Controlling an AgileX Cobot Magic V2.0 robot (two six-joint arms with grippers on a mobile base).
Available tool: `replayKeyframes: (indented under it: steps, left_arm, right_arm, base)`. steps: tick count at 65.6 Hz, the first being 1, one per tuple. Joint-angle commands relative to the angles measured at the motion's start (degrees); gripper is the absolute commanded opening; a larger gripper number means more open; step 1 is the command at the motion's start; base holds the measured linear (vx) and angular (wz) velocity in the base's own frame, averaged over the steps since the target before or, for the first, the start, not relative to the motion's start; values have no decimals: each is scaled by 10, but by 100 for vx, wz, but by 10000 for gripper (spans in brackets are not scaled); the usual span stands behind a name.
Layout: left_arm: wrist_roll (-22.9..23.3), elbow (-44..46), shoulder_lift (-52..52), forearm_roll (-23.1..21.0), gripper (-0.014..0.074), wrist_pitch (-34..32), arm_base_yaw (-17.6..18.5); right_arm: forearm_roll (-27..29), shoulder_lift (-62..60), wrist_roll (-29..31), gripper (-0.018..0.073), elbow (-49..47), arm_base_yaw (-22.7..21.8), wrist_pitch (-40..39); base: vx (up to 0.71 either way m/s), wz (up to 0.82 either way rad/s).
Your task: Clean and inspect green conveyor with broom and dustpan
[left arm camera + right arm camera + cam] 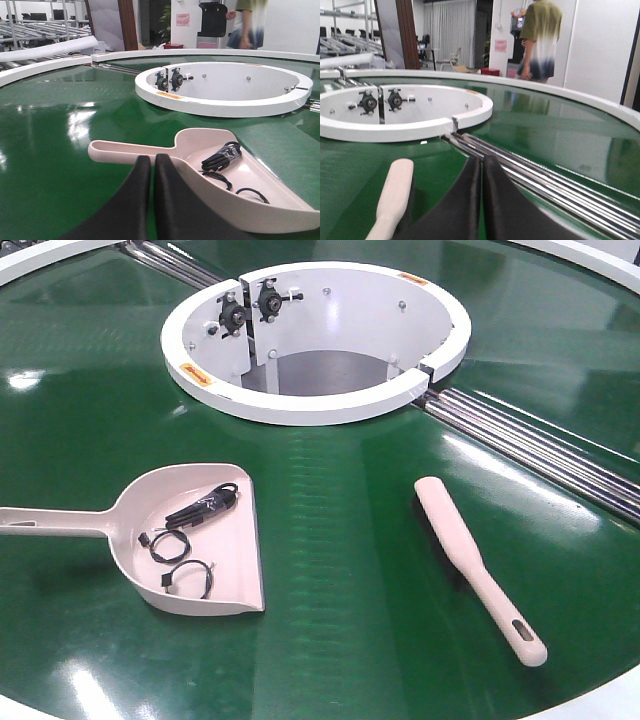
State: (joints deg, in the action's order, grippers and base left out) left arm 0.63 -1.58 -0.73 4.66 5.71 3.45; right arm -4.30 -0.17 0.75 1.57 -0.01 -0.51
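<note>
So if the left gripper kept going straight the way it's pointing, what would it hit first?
Probably nothing close by: the shut left gripper points about level, over the pale pink-beige plastic dustpan and toward the white ring beyond. Depth is unclear from the wrist view.

The dustpan [190,540] lies on the green conveyor [360,570] with its handle cut off by the front view's left edge, and the small black pieces inside it look like cables. The broom's [480,570] bristles are hidden beneath its paddle. Beyond the conveyor's far rim, a blurred person [540,40] stands with the head cropped.
</note>
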Motion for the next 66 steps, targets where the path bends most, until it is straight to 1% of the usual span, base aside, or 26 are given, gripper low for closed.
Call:
replayKeyframes:
  steps: [1,9,17,28,36,66]
  left_arm:
    - [6,-5,-8,-5,-6,-47,0]
    - [6,-5,-8,-5,-6,-47,0]
    - [6,-5,-8,-5,-6,-47,0]
    - [6,-5,-8,-5,-6,-47,0]
    - [6,-5,-8,-5,-6,-47,0]
    - [6,-5,-8,-5,-6,-47,0]
  right_arm:
    - [-2,-12,6,-8,2,-4,-49]
    - [0,-11,2,-8,2,-4,-56]
    - [0,-11,-16,-8,2,-4,-56]
    - [0,-11,-19,-8,2,-4,-26]
    - [0,-11,-41,-8,2,-4,-27]
    - [0,-11,-41,-8,2,-4,-26]
  base:
    - [0,0]
    - [0,0]
    - [0,0]
    - [0,0]
    - [0,0]
    - [0,0]
